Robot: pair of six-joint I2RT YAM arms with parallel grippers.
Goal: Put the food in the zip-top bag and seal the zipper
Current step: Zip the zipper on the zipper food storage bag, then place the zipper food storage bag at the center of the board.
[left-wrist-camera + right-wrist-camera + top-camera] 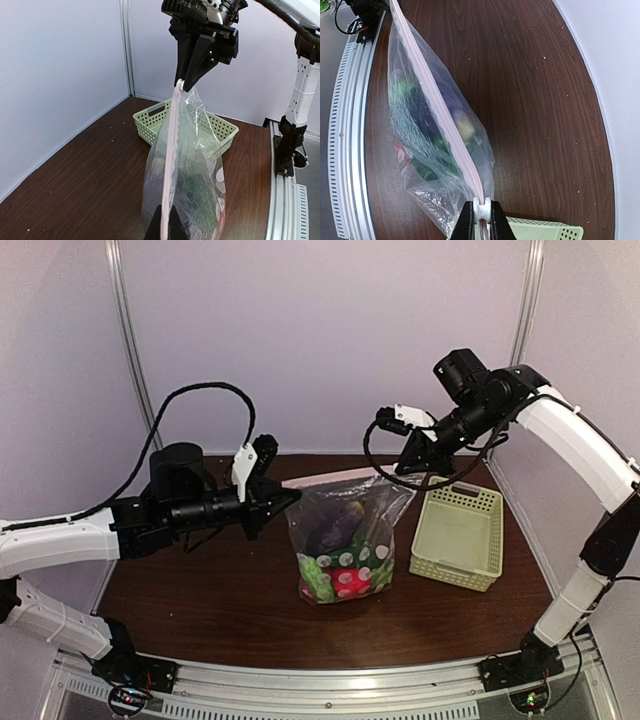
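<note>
Plastic bag: we see the zip-top bag hanging between the two arms at mid-table, its bottom apparently resting on the table
Food: red, green and dark purple pieces of food sit inside the bag, bunched low
Left jaws: our left gripper is closed, pinching the left end of the zipper
Right jaws: our right gripper is closed too, pinching the opposite end, where a small white piece shows between its fingers
Key relation: the zipper's long axis runs straight from one pair of jaws to the other, left to right across the table, pulled into a taut pink line; the bag body hangs below that line
Nearer arm: neither, since each holds one end; we judge any sealing pass has to travel along this line, not across it
Seal: in both wrist views the strip reads as a single pressed line, but we cannot tell whether it is locked along its whole length
Hidden: the ends of the strip vanish inside the jaws, and we cannot say whether the white piece is a slider or just the strip's end
Basket: the pale green basket stands just right of the bag, apart from it
Hard to read: the crinkled film blurs the shapes of the food
</note>
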